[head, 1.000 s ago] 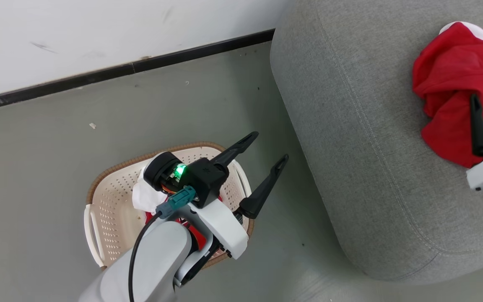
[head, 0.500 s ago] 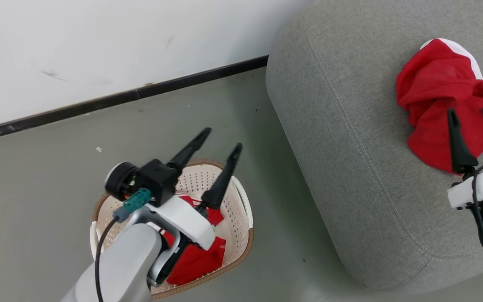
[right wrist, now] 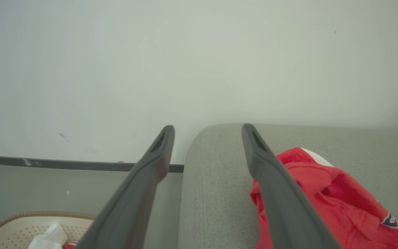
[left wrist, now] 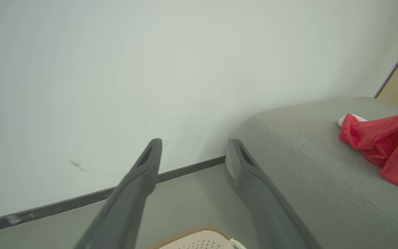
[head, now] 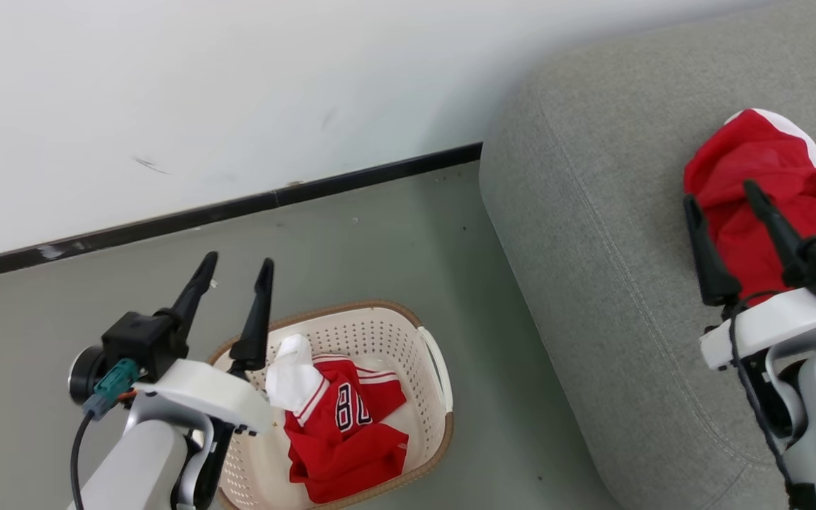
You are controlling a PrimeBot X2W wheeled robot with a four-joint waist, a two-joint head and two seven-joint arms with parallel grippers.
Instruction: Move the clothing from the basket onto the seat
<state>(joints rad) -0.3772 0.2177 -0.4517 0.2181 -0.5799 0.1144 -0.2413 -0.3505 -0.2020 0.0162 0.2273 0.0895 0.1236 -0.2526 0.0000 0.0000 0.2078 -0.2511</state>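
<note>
Softly crumpled, the jersey [head: 341, 432] lies in the basket [head: 443, 418] at six o'clock; another garment [head: 755, 152] rests on the seat [head: 592, 283] at three. The left end effector [head: 236, 263] and right end effector [head: 720, 191] hang released and empty. The cloth looks light and limp, so pinch a raised fold.

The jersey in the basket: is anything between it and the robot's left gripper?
Nothing visible. The jersey lies uncovered in the open basket, with no lid or other object over it. The left gripper hangs open near the basket's left rim, pointing toward the wall.
</note>
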